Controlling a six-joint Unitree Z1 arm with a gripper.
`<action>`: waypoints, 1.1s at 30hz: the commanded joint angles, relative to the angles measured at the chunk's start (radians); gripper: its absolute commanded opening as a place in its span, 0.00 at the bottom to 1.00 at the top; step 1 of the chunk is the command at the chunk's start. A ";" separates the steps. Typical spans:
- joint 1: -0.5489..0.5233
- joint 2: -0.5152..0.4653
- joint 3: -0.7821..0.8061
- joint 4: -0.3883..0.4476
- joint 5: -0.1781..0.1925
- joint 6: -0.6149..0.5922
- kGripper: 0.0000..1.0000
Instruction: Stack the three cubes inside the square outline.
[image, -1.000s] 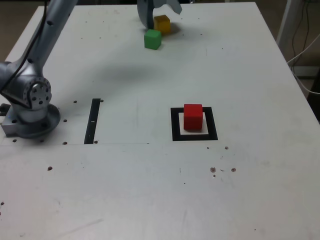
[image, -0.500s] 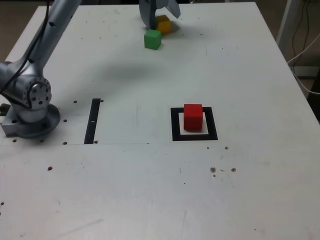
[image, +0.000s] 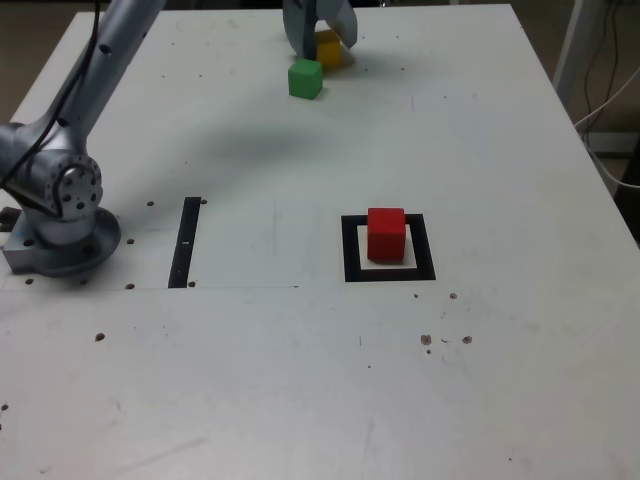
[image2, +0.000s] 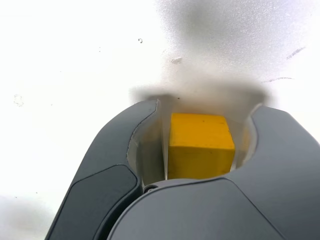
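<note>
Around yellow cube (image2: 201, 145), pincer (image2: 200, 150) seemingly narrower.

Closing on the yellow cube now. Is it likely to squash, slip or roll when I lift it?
The yellow cube looks like a solid block with flat faces and crisp edges, so it probably stays rigid and won't roll. It is smaller than the gripper, so likely light. Its faces look smooth, and one side seems nearer a finger than the other, so it may shift slightly as the fingers meet it.
</note>
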 joint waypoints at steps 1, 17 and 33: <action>-0.003 0.001 0.002 0.004 -0.002 0.001 0.29; -0.013 -0.035 0.007 0.025 -0.023 0.029 0.29; -0.094 -0.196 0.104 0.068 -0.032 0.047 0.29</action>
